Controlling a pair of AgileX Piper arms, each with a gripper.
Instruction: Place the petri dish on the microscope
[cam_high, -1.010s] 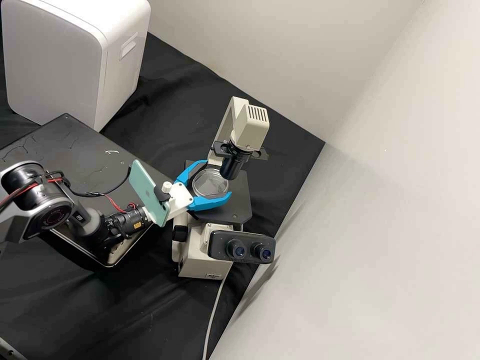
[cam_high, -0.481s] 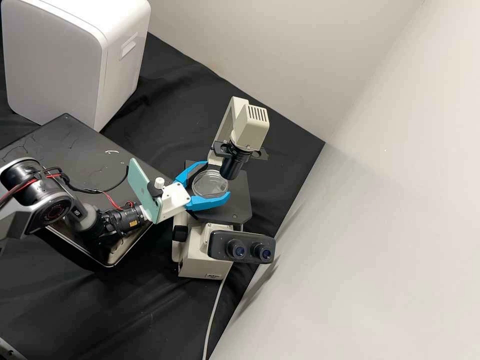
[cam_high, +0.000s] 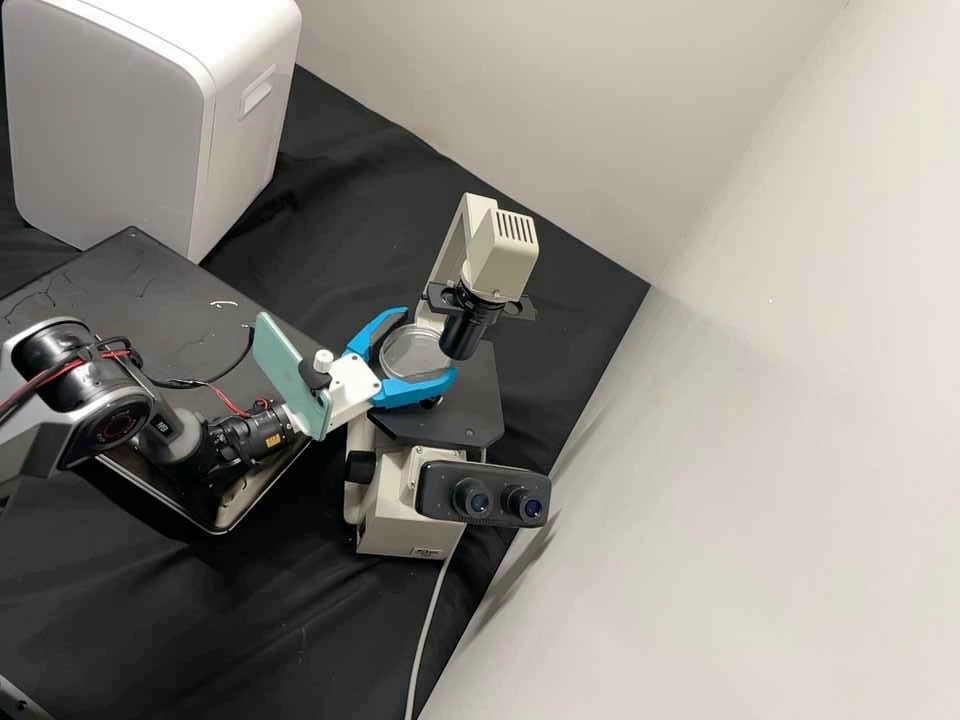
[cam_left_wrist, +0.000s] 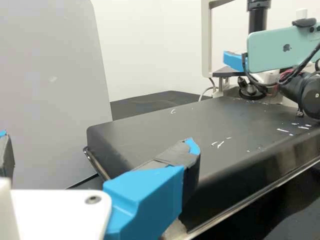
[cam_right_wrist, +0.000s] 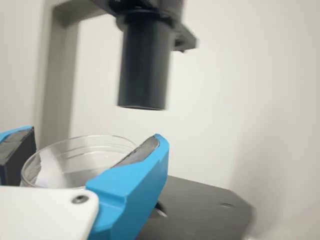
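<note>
Right hand (cam_high: 430, 344) drew back | clamped on clear round petri dish (cam_high: 405, 350)

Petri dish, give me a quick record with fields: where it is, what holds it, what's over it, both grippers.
Dish: clear round plastic petri dish, over the microscope's flat black stage; contact unclear
Held by: right gripper, blue fingers shut on its wall
Above: black cylindrical condenser tube
Left gripper: open, beside a glossy black box
</note>
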